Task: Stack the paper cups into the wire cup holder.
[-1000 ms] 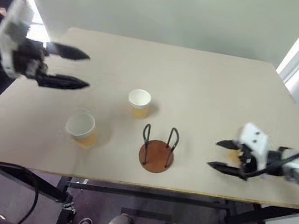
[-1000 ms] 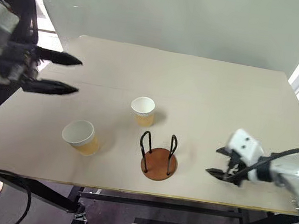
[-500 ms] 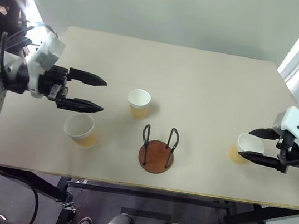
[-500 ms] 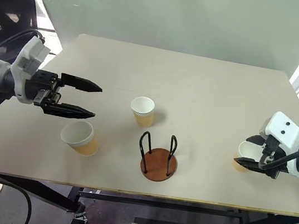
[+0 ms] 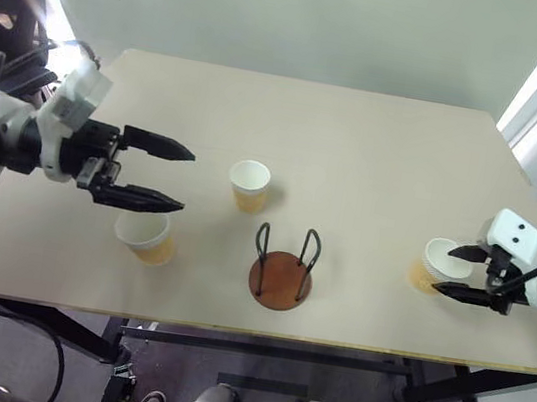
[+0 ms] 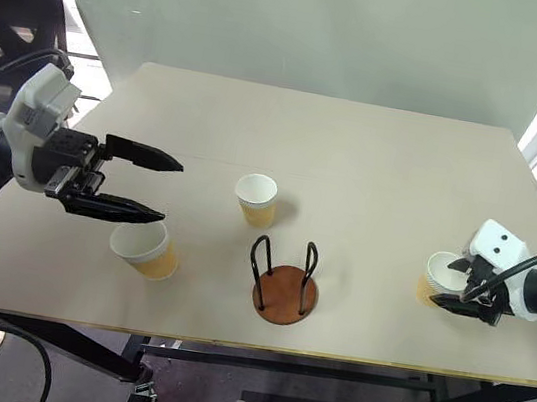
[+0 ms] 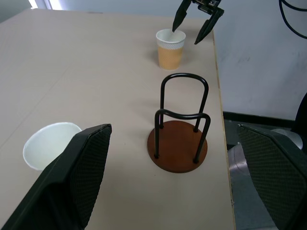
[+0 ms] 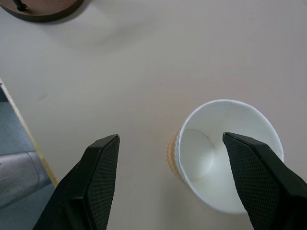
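Note:
Three yellow-tan paper cups stand upright on the table: a left cup (image 5: 145, 234), a middle cup (image 5: 250, 184) and a right cup (image 5: 431, 263). The wire cup holder (image 5: 283, 269), a reddish-brown disc with two black loops, stands empty near the front edge between them. My left gripper (image 5: 188, 182) hovers open just above the left cup, pointing right, holding nothing. My right gripper (image 5: 441, 269) is open at the right cup (image 8: 225, 153). One finger (image 8: 259, 177) overlaps the cup's rim and the other (image 8: 96, 182) stands apart from it. The cup is not gripped.
The beige table (image 5: 358, 144) has bare room behind the cups. Its front edge (image 5: 269, 335) runs close to the holder, and its right edge lies just past the right cup. A pale wall stands behind the table.
My left gripper came right and down to hover over the left cup. My right gripper shifted right, uncovering the right cup, which now sits at its fingertips. The cups and holder stayed put.

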Available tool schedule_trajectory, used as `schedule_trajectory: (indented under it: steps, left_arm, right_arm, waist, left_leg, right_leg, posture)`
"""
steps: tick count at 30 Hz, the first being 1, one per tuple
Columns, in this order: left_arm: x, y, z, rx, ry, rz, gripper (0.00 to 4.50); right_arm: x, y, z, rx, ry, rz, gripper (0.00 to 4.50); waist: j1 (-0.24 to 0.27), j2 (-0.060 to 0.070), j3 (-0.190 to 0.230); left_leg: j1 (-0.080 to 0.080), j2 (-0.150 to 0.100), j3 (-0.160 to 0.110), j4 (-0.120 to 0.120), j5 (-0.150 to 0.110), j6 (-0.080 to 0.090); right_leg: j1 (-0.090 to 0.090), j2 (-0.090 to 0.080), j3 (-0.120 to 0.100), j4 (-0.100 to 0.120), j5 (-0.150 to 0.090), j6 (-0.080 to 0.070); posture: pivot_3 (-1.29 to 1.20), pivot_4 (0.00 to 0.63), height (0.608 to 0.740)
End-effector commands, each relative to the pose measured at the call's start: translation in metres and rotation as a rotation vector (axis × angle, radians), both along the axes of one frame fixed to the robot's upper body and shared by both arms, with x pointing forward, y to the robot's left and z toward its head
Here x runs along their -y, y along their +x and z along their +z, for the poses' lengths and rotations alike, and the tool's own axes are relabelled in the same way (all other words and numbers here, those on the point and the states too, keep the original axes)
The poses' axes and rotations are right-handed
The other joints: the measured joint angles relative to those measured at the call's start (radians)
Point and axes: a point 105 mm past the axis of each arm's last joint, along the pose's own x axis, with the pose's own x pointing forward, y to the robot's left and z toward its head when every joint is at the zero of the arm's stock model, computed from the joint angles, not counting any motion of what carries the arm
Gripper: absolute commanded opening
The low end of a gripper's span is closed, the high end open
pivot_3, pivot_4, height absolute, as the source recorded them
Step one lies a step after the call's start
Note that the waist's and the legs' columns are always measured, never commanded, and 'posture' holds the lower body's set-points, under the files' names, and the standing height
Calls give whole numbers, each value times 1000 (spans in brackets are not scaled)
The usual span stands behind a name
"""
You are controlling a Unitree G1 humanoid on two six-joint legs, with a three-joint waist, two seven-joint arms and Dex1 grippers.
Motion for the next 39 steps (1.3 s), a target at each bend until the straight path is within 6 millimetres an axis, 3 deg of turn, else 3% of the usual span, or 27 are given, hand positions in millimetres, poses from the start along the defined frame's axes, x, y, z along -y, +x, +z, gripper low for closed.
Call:
schedule_trajectory:
  steps: [1, 10, 14, 21, 26, 28, 31, 34, 37, 39]
  left_arm:
    - [-1, -6, 12, 53, -3, 0, 4500]
    - [-4, -7, 13, 63, 5, 29, 4500]
    - [-5, -7, 14, 65, 9, 36, 4500]
    - [-4, -8, 13, 64, 11, 36, 4500]
    - [-4, -7, 12, 64, 11, 38, 4500]
    - [-4, -6, 12, 65, 12, 36, 4500]
    - [-4, -6, 13, 66, 18, 35, 4500]
    - [-4, -6, 14, 67, 20, 35, 4500]
    - [-14, -5, 6, 42, 76, 57, 4500]
    - [-15, -4, 2, 36, 90, 61, 4500]
  right_arm:
    - [-4, 6, 0, 29, -16, 20, 3508]
    - [0, 16, -17, 11, -47, 17, 3508]
    - [2, 19, -21, 9, -60, 17, 2649]
    - [6, 23, -27, 11, -86, 12, 152]
    - [7, 22, -25, 14, -89, 13, 21]
    - [4, 19, -14, 32, -87, 34, 21]
    - [-14, 11, 19, 82, -58, 116, 21]
    - [-19, 7, 26, 87, -43, 132, 21]
    - [-91, -7, 110, 282, 169, 369, 21]
    - [-111, -14, 128, 309, 219, 424, 21]
  waist:
    - [0, 0, 0]
    - [0, 0, 0]
    - [0, 0, 0]
    - [0, 0, 0]
    - [0, 0, 0]
    - [0, 0, 0]
    - [0, 2, 1]
    - [-2, 1, 1]
    - [-14, 4, 2]
    - [-24, 8, 1]
  left_leg:
    - [0, 0, 0, 0, 0, 0]
    - [0, 0, 0, 0, 0, -2]
    - [0, 0, 0, 0, 0, -2]
    - [0, 0, 0, 0, -1, -4]
    - [0, 0, 0, 0, -1, -5]
    - [0, 0, 0, 0, -1, -5]
    - [0, 0, 0, 0, -1, -5]
    - [0, 0, 0, -1, -1, -6]
    - [0, 0, 0, 0, -1, -7]
    - [-2, 0, 4, -3, 3, -5]
  right_leg:
    - [0, 0, 0, 0, 0, 0]
    - [0, 0, 0, 0, 2, -1]
    - [0, 0, 0, 0, 2, -1]
    - [0, 0, 0, 0, 2, -2]
    - [0, 0, 0, 0, 2, -2]
    - [0, 0, -1, 0, 2, -2]
    - [0, 0, 0, 0, 2, -2]
    - [-1, 0, 0, 0, 2, -3]
    - [-2, 0, 0, 1, 2, -4]
    - [-6, 0, 3, 1, 4, -6]
  posture:
    - [0, 150, 740]
    - [0, 150, 740]
    - [0, 150, 740]
    - [0, 150, 740]
    - [0, 150, 740]
    - [0, 150, 740]
    - [0, 150, 740]
    - [0, 150, 740]
    - [0, 150, 740]
    - [0, 150, 740]
